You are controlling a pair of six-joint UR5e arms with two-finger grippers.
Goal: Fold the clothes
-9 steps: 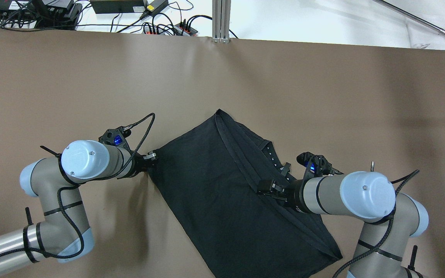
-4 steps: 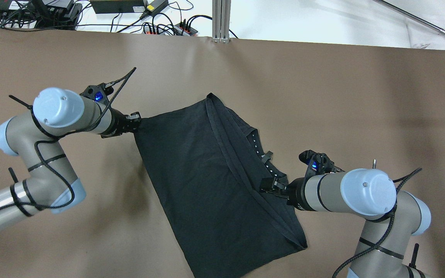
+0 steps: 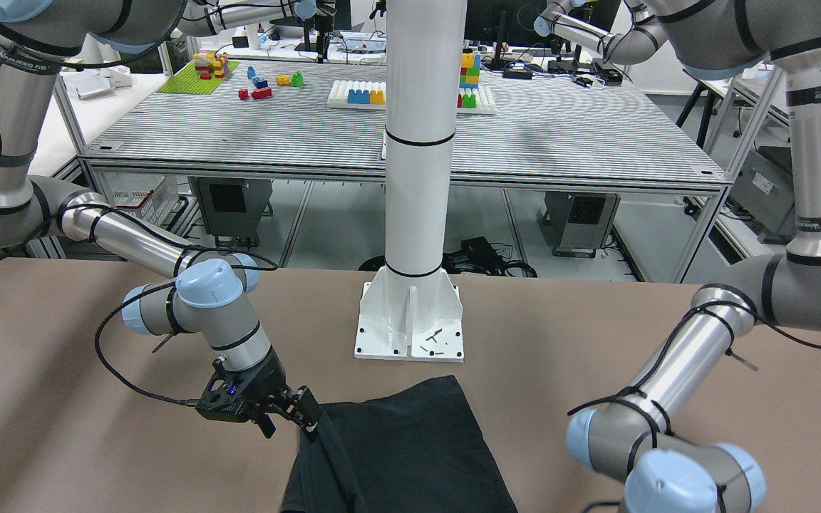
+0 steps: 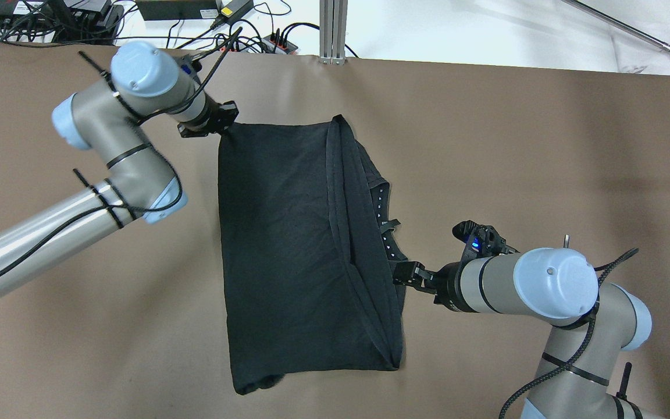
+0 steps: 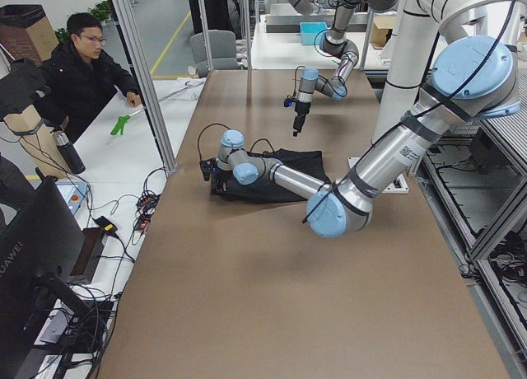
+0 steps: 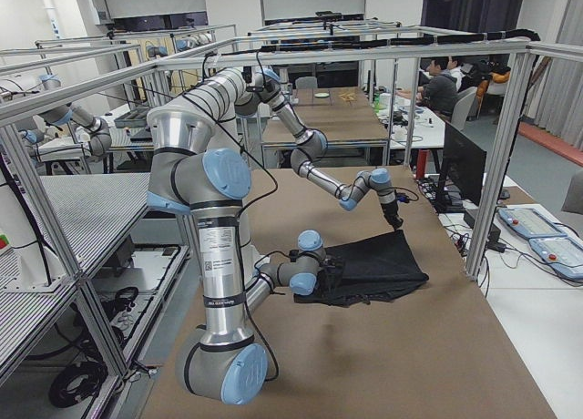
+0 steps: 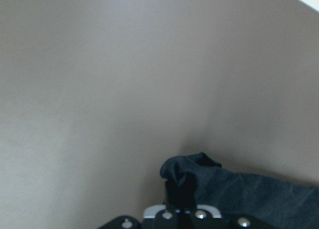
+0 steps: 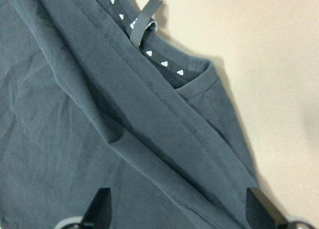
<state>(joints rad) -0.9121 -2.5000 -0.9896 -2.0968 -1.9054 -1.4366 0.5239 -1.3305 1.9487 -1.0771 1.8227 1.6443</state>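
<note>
Garment (image 4: pixel 282 233) is spread out black and mostly flat on the brown table (image 4: pixel 515 145), far corner pinched tight by the left gripper (image 4: pixel 225 128). Right gripper (image 4: pixel 399 273) is held at the dotted edge, fingers spread wide, nothing grabbed.

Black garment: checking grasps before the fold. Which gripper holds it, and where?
The left gripper pinches the black garment by its far left corner. The right gripper is open over its dotted edge, holding nothing.
</note>
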